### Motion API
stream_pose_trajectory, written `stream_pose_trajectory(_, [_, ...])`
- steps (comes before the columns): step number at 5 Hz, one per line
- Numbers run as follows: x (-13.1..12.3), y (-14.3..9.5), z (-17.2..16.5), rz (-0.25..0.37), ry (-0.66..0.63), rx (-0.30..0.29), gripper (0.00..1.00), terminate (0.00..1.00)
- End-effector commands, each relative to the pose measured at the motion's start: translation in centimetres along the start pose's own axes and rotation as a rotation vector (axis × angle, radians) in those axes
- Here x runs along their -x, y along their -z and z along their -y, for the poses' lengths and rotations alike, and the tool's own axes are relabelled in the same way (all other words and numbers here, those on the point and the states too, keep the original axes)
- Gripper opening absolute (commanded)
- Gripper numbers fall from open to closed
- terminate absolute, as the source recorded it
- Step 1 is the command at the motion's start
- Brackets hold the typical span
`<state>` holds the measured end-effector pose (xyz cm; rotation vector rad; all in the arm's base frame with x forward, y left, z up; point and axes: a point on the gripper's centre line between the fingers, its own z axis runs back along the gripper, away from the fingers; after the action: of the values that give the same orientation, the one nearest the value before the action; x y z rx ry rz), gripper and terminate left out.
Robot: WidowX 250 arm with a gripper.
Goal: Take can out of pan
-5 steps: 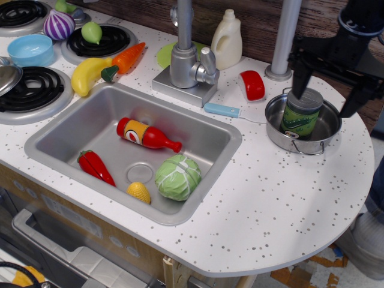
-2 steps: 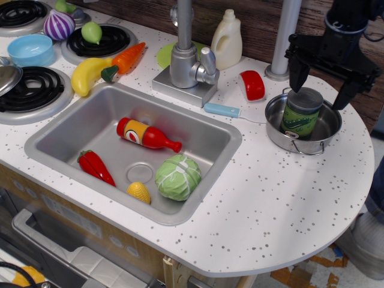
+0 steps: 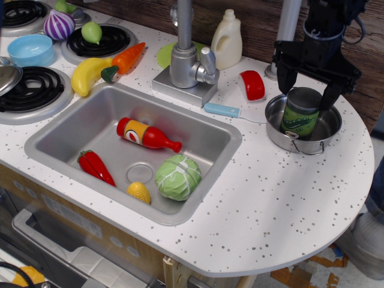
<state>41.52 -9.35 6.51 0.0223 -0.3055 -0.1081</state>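
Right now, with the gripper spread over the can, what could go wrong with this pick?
The gripper is open, its fingers straddling the top of the can. The can stands off-centre, toward the left wall of the pan, so the left finger may strike the rim as it descends. The light pan may lift or slide with the can. A grip only near the top could tip it.

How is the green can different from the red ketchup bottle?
The can stands upright; the ketchup bottle lies on its side. The can sits in the small steel pan on the counter, while the bottle lies in the sink. The can is green with a flat grey top; the bottle is red with a yellow label. Both are toy food containers.
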Motion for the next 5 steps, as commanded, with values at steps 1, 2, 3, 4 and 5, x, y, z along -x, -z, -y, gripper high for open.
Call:
stream_pose_trajectory(1, [-0.5,-0.4,-0.4,0.063,-0.001,0.018,1.00,0.00])
stream_pose_trajectory(2, [-0.4,0.0,-0.4,0.072,-0.002,0.029,1.00,0.00])
stream_pose_trajectory(3, [-0.3,0.6,-0.6,0.074,-0.009,0.043,1.00,0.00])
stream_pose_trajectory(4, [-0.7,-0.3,-0.2,0.050,-0.015,0.037,0.00,0.00])
stream_pose_trajectory(5, [-1.4,-2.3,0.2,0.022,-0.011,0.015,0.00,0.00])
